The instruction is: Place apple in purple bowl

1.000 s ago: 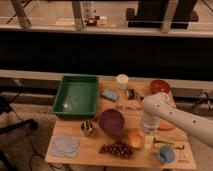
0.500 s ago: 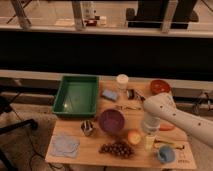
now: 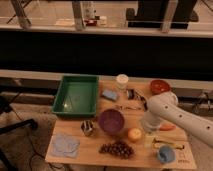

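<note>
The apple [image 3: 134,134] is a small yellow-orange fruit lying on the wooden table just right of the purple bowl [image 3: 111,121] and apart from it. The bowl stands upright near the middle of the table. My white arm reaches in from the right, and my gripper [image 3: 148,125] hangs down just right of the apple, close beside it. The gripper's end is in view below the arm's wrist.
A green tray [image 3: 76,95] stands at the back left. A dark grape cluster [image 3: 116,148] lies in front of the bowl. A carrot [image 3: 166,127], an orange-red bowl [image 3: 160,86], a white cup [image 3: 121,80], a blue sponge [image 3: 109,94], a blue cloth [image 3: 65,145] and a small blue bowl [image 3: 165,154] also sit on the table [image 3: 95,155].
</note>
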`<state>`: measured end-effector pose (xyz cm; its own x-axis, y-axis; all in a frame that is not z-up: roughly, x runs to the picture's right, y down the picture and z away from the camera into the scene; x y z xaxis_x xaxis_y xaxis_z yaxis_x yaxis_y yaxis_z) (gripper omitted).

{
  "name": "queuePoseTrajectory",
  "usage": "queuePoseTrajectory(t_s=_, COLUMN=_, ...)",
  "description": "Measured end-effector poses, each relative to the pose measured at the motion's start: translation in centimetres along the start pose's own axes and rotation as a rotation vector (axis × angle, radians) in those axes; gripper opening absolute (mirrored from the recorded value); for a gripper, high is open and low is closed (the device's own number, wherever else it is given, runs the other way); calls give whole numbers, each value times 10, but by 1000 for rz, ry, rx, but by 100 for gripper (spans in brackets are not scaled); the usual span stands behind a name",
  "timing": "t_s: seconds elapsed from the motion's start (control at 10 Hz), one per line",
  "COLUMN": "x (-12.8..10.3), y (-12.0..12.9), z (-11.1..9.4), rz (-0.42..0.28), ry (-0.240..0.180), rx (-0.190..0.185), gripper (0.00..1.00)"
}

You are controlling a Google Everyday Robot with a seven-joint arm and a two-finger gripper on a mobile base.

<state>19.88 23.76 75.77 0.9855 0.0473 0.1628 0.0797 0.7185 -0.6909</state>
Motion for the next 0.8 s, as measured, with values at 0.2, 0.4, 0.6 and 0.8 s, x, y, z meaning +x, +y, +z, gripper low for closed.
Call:
queuePoseTrajectory(t_s=0.2, x=-6, y=-6, z=6, rz=-7, ry=-9, rx=3, gripper=80)
queuePoseTrajectory(t_s=0.4, x=-5, y=-9, z=8, rz=-2, ry=-28, rx=3, gripper=80)
queuePoseTrajectory(t_s=0.6, x=-8, y=-14, z=8, rz=-1, ry=-61, rx=2, gripper=80)
queuePoseTrajectory(t_s=0.8, x=-9, y=-12, z=8, rz=2, ry=-96, rx=-10, gripper=80)
